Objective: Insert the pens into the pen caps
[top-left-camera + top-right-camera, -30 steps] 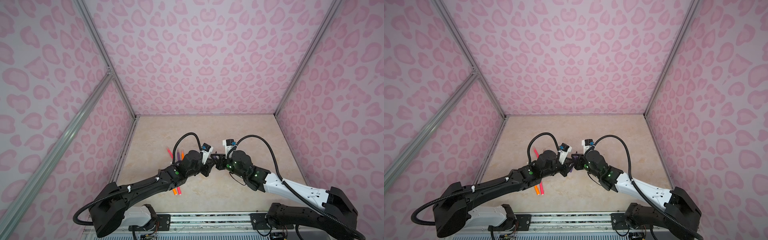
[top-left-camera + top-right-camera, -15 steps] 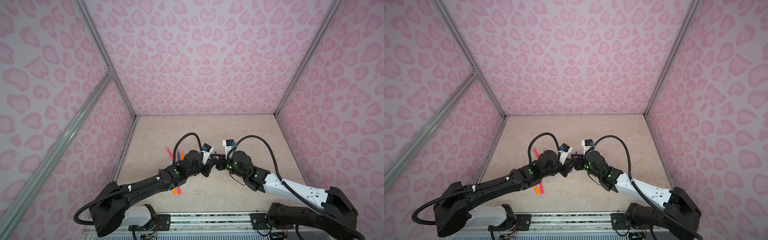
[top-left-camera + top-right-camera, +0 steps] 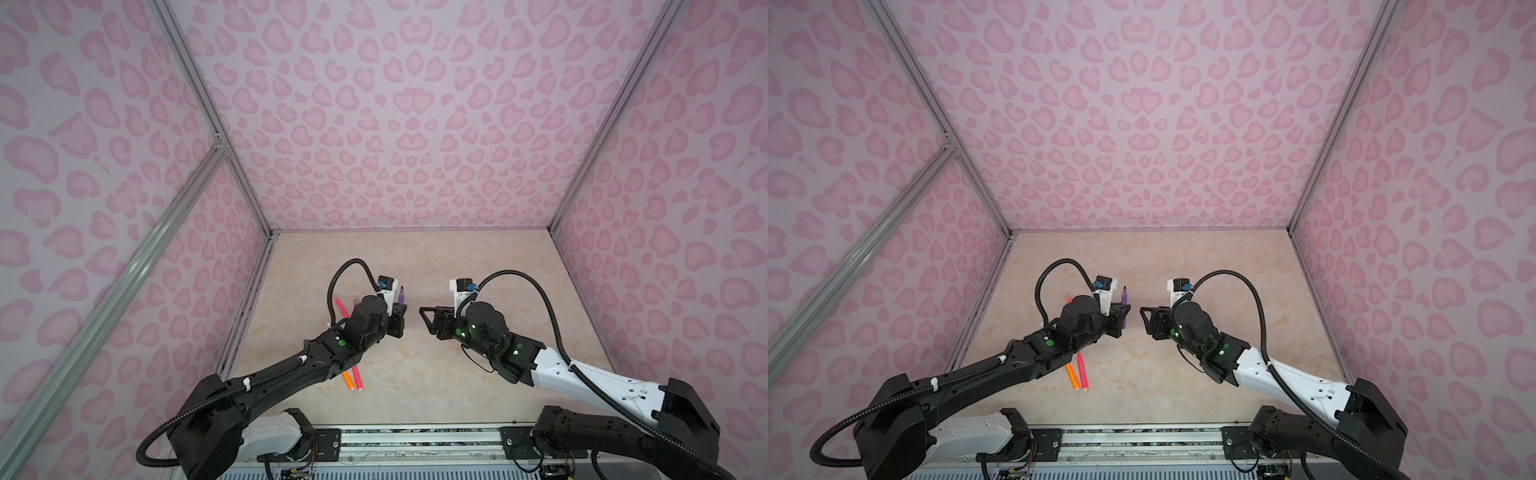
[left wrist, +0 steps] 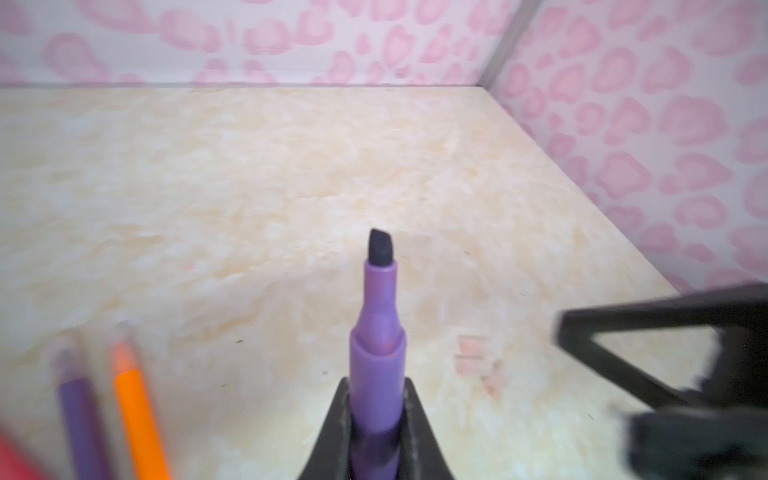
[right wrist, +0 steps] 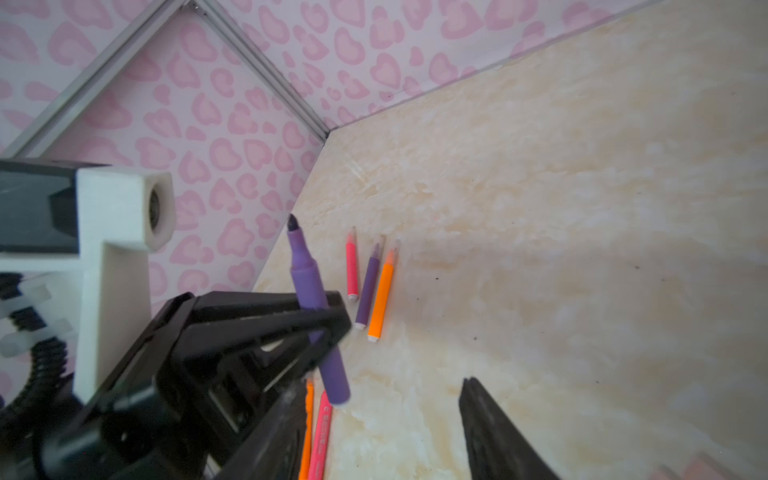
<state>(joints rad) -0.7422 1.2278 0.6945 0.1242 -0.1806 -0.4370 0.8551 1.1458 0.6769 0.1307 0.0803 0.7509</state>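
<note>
A moment ago the two end effectors were held close together. Now they are pulled apart, and bare worktop (image 3: pixel 415 374) is seen between them. The right end effector (image 3: pixel 426 318) has been opened and nothing is held in it. The left end effector (image 4: pixel 376 399) is closed on a purple pen (image 4: pixel 377 345), its dark tip up and bare. Other pens (image 5: pixel 368 291) are left lying by the left wall (image 3: pixel 187 291). Much open room is seen far and right.

Beige marbled table (image 3: pixel 457 266) – pink heart-spotted walls (image 3: pixel 395 124) – purple pen (image 4: pixel 376 374), dark tip
</note>
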